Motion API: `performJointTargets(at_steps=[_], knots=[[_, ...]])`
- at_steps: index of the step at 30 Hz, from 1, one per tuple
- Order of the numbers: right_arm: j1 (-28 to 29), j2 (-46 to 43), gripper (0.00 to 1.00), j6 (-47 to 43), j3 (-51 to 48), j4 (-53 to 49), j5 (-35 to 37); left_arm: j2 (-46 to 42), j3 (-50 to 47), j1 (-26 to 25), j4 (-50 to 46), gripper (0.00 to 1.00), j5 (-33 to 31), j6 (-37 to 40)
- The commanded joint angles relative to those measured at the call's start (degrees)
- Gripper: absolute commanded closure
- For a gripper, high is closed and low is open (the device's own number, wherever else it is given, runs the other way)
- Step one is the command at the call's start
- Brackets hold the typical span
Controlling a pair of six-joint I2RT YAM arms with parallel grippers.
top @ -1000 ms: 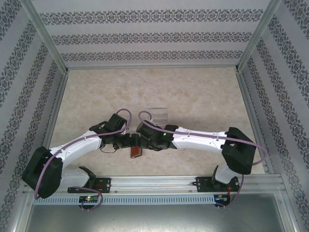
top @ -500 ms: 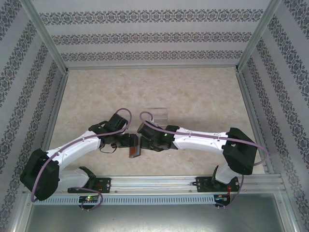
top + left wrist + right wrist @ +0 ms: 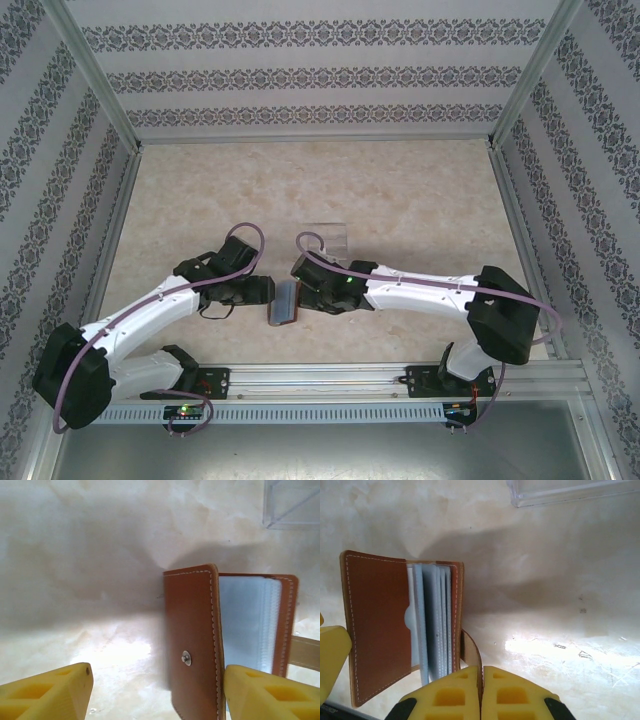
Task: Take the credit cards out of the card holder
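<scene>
The card holder (image 3: 285,303) sits on the tabletop (image 3: 420,190) toward the near edge, between the two pincers. The clear tray (image 3: 326,236) lies a little behind it and apart from it. The right pincer (image 3: 481,672) is closed: its two yellow fingers (image 3: 512,695) meet with the holder's short strap tab (image 3: 470,650) pinched between them, so it grips the card holder by that tab. The holder is open. In the right wrist view one reddish-brown cover (image 3: 377,625) swings out to the left, and a fan of pale bluish-grey leaves (image 3: 432,625) shows between it and the other cover. They look too alike to tell credit cards from sleeves. The left pincer (image 3: 157,680) is spread wide, with one yellow finger low at the left over bare tabletop and the other low at the right, in front of the holder's pale lining. The stitched cover with its small metal snap stud (image 3: 186,657) stands in the gap between them, close to the right-hand finger. Whether that finger touches the leather cannot be told. In the left wrist view the strap tab runs off the right edge of the frame, and a corner of the clear tray shows at the upper right, well clear of the holder.
</scene>
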Motion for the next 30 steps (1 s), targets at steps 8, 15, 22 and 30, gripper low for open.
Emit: performJointTargets(at_steps=[8, 15, 22, 30], knots=[[2.07, -0.57, 1.0, -2.86, 6.93, -1.08, 0.76, -2.07, 1.94, -0.5, -5.68, 0.27, -8.09, 0.11], [2.28, 0.64, 1.0, -4.13, 10.26, -1.8, 1.01, -3.41, 3.84, -0.01, -10.38, 0.27, -12.8, 1.31], [1.79, 0.74, 1.0, -3.82, 8.73, -3.48, 0.97, -3.28, 2.0, 0.25, -5.36, 0.27, -6.04, 0.93], [-0.26, -3.3, 1.0, -2.08, -0.34, -3.23, 1.88, 0.59, 0.86, 0.17, 1.53, 0.3, 2.76, -0.01]])
